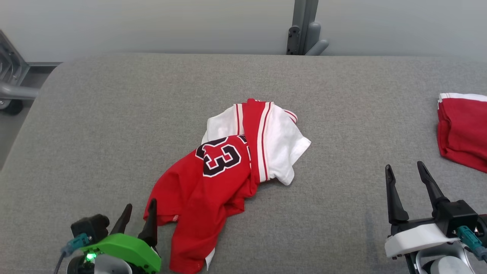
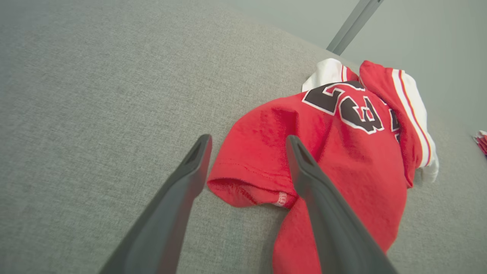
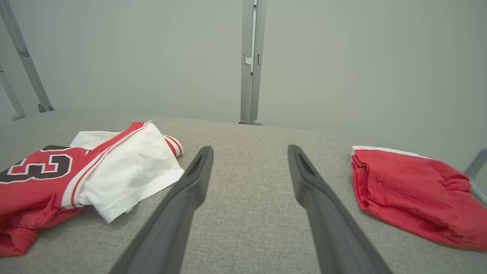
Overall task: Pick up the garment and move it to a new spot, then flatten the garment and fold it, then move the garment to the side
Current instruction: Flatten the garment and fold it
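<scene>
And there's the jersey (image 1: 224, 179), a red one with white panels, lying crumpled near the middle of the grey upholstered surface (image 1: 95, 125). It's anything but flat. The red body sprawls toward the near left, twisted and creased, with a black number 23 outlined in white facing up at a slant. A red band edged in white stripes runs across the heap, and the white cloth bunches up on the far right side. One red hem curls open, showing a small white tag.

Shows crumpled red/wht jersey (image 1: 224, 179) on grey tbl (image 1: 95, 133); L gripper (image 1: 141, 203), spread, just beside its near-left hem; R gripper (image 1: 404, 164), spread, well right; red cloth (image 1: 462, 129) farther right.
</scene>
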